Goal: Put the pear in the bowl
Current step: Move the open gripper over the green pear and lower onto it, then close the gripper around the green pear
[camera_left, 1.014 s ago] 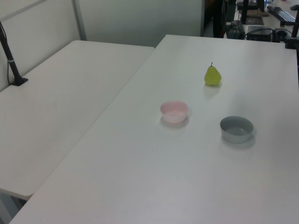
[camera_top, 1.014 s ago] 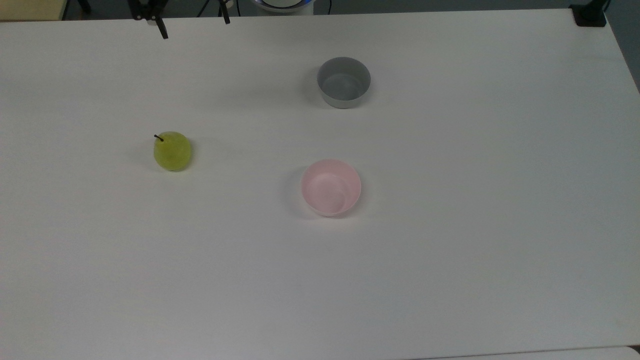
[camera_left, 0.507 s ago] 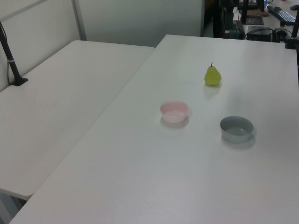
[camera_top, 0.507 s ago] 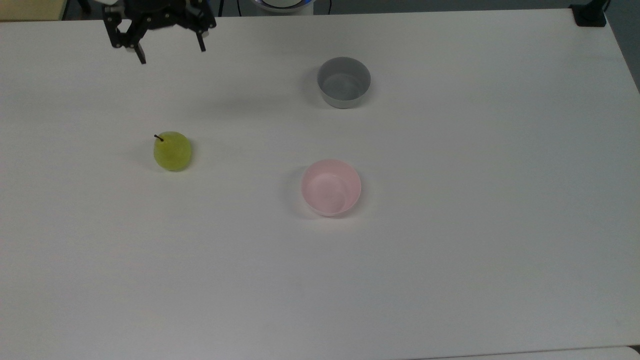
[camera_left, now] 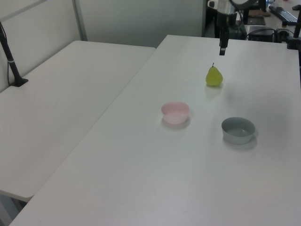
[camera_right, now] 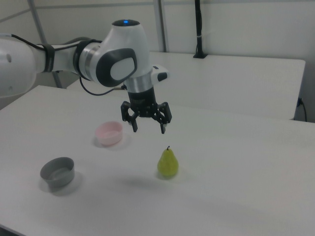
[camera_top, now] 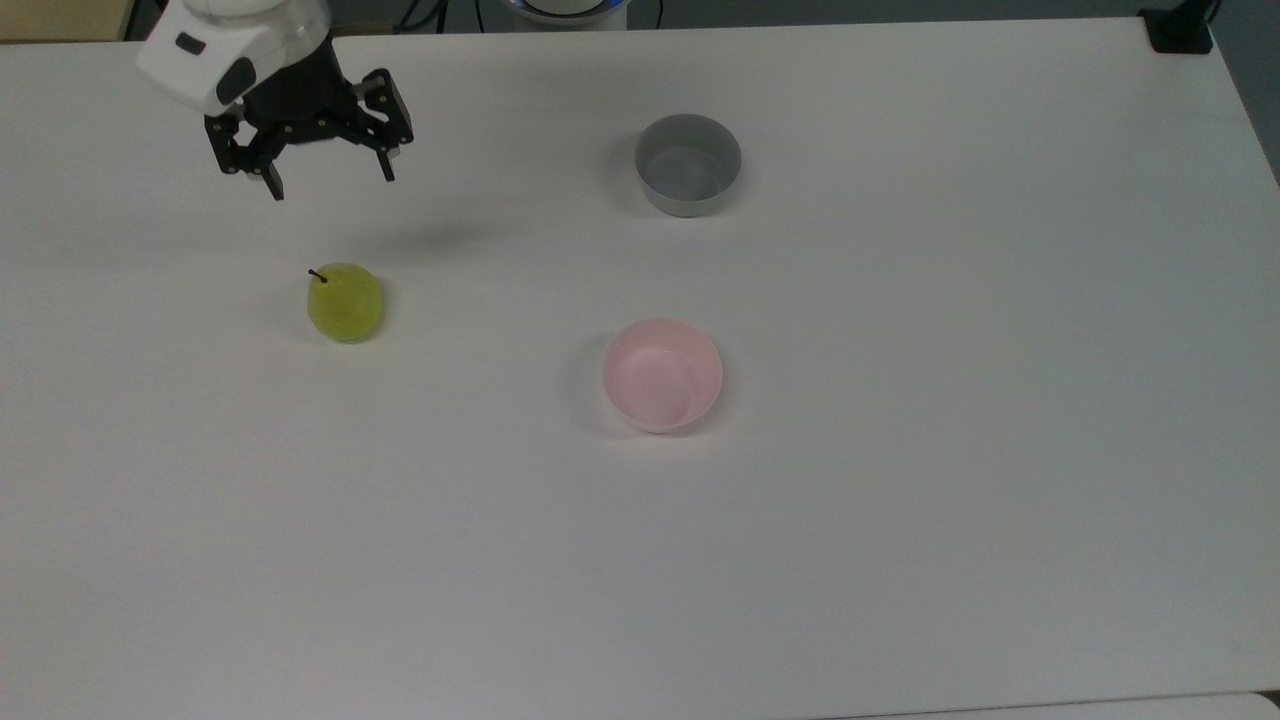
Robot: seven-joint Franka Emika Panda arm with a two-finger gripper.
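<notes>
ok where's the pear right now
The pear stands upright on the white table, towards the top view's left, below the open gripper and left of the pink bowl.

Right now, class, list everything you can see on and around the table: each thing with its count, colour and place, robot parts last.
pear: one, yellow-green, upright on the table, toward the top view's left
bowl: one, pale pink, near the table's middle, nothing in it
grey bowl: one, grey, above the pink one in the top view
table: one, white, bears all three
second table: one, white, on the left view's left
hand: one, black, fingers open, above the table, short of the pear
arm: one, white, in the right view
</notes>
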